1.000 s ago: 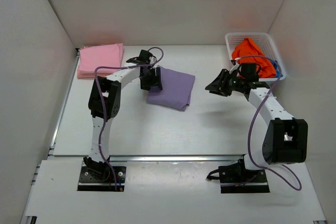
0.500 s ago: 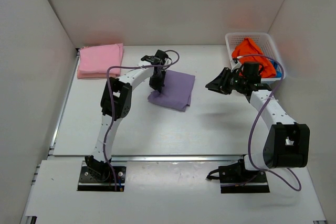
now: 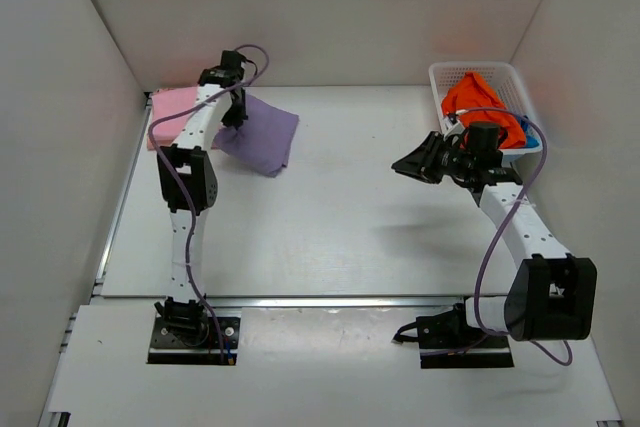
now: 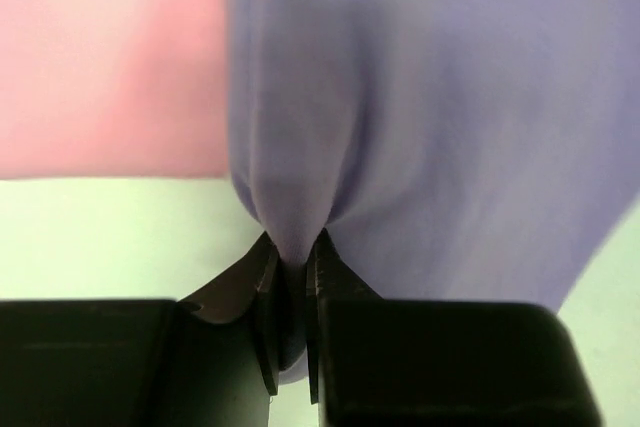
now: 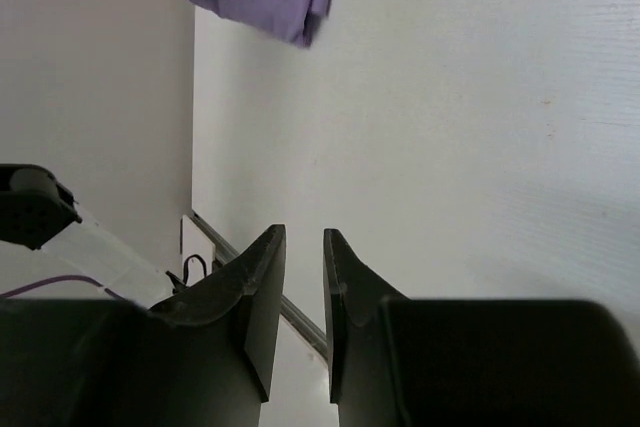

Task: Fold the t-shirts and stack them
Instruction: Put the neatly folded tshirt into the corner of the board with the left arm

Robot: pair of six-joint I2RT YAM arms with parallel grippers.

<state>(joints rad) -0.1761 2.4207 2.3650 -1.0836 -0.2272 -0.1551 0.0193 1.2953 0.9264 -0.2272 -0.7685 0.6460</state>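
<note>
Presently, the lavender t-shirt (image 4: 420, 97) is being pinched by the left fingers (image 4: 252, 289) (beside the pink t-shirt (image 4: 100, 57)); the right fingers (image 5: 255, 282) are being held narrowly apart, empty.

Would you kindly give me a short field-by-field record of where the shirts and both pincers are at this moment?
left pincer: shut on a fold of the purple shirt
purple shirt: folded, far left, next to the pink shirt
pink shirt: folded, far-left corner
right pincer: jaws slightly apart, nothing between them
orange shirt: crumpled in the basket
basket: far-right corner
</note>
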